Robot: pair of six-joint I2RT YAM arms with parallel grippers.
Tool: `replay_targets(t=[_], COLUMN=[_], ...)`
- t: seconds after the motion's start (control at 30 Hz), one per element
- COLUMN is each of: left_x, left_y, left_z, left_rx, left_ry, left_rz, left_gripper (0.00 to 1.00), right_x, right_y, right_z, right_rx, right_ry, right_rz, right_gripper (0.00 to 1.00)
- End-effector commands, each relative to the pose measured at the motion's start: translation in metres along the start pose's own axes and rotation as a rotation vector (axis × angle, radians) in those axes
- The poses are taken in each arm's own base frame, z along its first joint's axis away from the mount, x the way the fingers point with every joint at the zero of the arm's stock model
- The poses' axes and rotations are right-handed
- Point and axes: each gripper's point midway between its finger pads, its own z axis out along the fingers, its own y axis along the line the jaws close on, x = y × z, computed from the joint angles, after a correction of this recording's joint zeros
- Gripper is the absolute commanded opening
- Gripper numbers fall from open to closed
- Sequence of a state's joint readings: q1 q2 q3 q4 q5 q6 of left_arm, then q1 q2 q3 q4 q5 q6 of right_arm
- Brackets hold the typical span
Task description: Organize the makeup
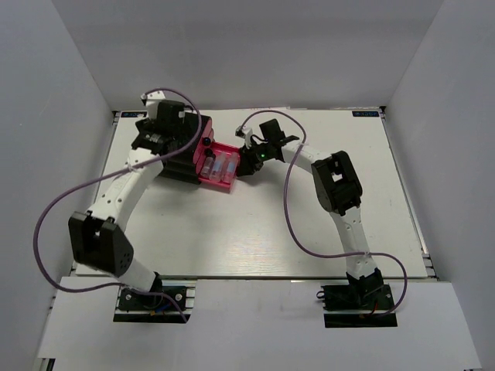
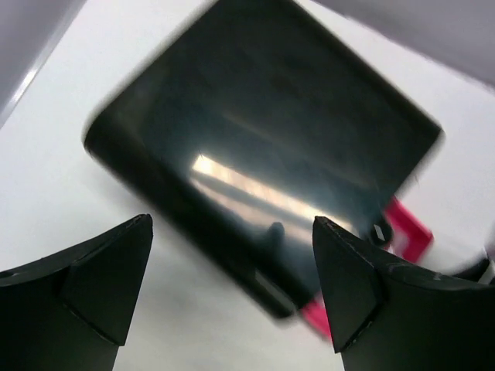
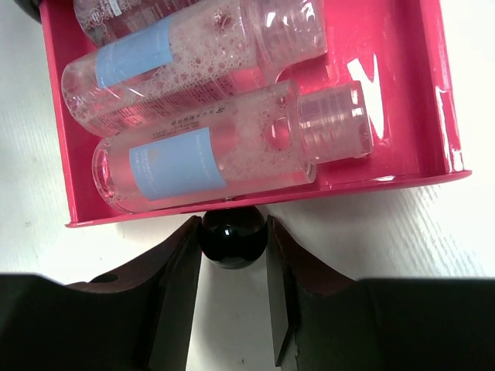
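Right claw (image 3: 233, 241) is clamped on the knob (image 3: 232, 230), a little glossy black ball on the front of the pink drawer (image 3: 437, 93). The drawer's shiny hard plastic, shallow, with low walls. Just past that claw's fingertips, inside the drawer, is the makeup I can actually see: clear bottles (image 3: 205, 154) lying on their sides and touching. They're round plastic with ribbed see-through caps, pale blue labels and bubbly foamy liquid inside. The nearest one shows whole; a third is mostly cut off by the frame edge. The label print is too small to read.

Left claw (image 2: 232, 224) has its fingers spread wide with nothing between them, hanging over the black box (image 2: 263, 131). The box has rounded corners and a glossy top with a glare streak. That view's blurry. From above, the arms hide much of the box on the white counter (image 1: 255, 232).
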State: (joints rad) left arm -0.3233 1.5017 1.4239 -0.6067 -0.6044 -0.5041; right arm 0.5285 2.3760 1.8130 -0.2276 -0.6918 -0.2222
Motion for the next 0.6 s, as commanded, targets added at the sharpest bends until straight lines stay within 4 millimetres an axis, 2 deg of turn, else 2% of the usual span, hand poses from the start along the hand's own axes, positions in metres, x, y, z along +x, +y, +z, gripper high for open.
replay_targets(t=[0.0,0.07,0.1,0.17,0.2,0.37,0.47,0.53,0.57], left_x=[-0.056,-0.062,-0.077,-0.076,-0.085,-0.074,-0.066,-0.056,-0.052], left_y=[0.018,0.028,0.038,0.047,0.059,0.072,0.06,0.064,0.057], left_z=[0.02,0.037,0.043,0.064,0.072,0.12,0.13,0.136,0.137], left_rx=[-0.033,-0.056,-0.059,-0.077,-0.093,-0.029,0.063,0.098,0.135], left_ry=[-0.09,-0.087,-0.106,-0.081,-0.085,0.016,0.056,0.093,0.103], left_rz=[-0.054,-0.058,-0.088,-0.095,-0.121,-0.214,-0.242,-0.255,-0.256], left_gripper=[0.94,0.94,0.95,0.96,0.96,0.96,0.96,0.96,0.96], right_x=[-0.02,-0.025,-0.024,-0.028,-0.026,-0.028,-0.031,-0.035,-0.039], right_y=[-0.002,0.0,0.001,0.0,-0.001,0.002,-0.001,0.005,0.006], right_z=[0.012,0.015,0.018,0.018,0.019,0.02,0.019,0.021,0.022], right_rx=[0.002,-0.001,-0.006,-0.007,-0.005,-0.014,-0.016,-0.037,-0.04], right_ry=[-0.043,-0.051,-0.047,-0.053,-0.05,-0.054,-0.067,-0.079,-0.091], right_rz=[-0.087,-0.096,-0.096,-0.098,-0.096,-0.095,-0.095,-0.104,-0.116], right_gripper=[0.13,0.13,0.14,0.13,0.13,0.13,0.12,0.11,0.1])
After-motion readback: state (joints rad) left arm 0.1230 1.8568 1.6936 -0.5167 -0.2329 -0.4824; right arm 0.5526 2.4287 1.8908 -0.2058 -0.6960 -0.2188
